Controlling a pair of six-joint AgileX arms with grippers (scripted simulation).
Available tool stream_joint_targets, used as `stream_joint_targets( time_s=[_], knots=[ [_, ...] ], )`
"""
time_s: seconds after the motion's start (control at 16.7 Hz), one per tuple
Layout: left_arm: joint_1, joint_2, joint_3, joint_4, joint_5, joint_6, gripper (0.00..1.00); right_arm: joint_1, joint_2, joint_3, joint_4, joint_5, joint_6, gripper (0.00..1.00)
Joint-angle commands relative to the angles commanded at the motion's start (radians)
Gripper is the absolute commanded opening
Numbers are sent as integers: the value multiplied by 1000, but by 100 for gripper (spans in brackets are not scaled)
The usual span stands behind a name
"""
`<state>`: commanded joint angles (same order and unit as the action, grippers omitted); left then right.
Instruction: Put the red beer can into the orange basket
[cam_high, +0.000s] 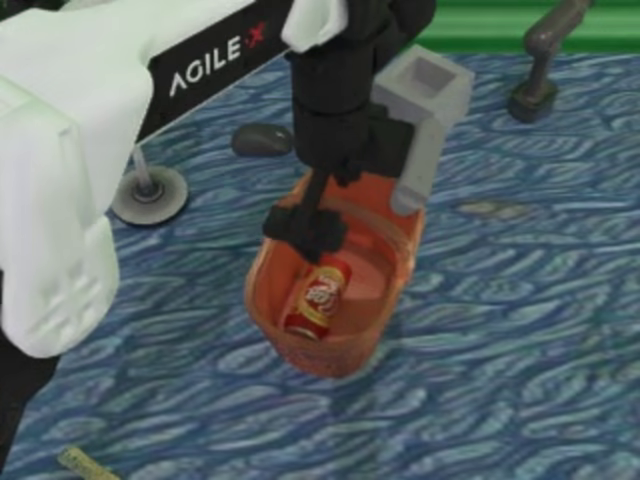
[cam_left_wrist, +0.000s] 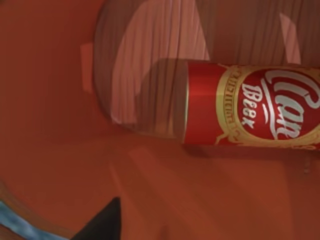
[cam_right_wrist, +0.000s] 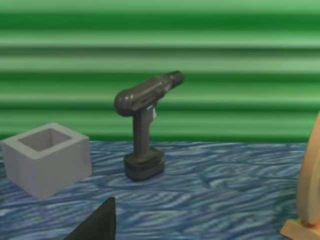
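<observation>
L gripper: above the orange basket, cannot tell whether fingers are spread or pressed together | red beer can: on its side on basket floor, just below gripper, apart from it | R arm: not seen in top view

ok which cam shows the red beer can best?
Left wrist view: the red beer can is large at the right of the frame, cut off by the edge, label readable, lying on its side on the orange basket floor. Top view shows it whole but small, below the left gripper. Right wrist view misses it.
</observation>
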<state>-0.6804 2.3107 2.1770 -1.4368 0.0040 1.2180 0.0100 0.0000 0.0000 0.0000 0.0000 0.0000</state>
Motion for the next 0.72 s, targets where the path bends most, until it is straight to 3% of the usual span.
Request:
stream_joint_targets(
  time_s=[0.66,0.72],
  knots=[
    [0,0,0,0,0,0,2,0,0,0,0,0,0,100],
    [0,0,0,0,0,0,0,0,0,0,0,0,0,100]
  ],
)
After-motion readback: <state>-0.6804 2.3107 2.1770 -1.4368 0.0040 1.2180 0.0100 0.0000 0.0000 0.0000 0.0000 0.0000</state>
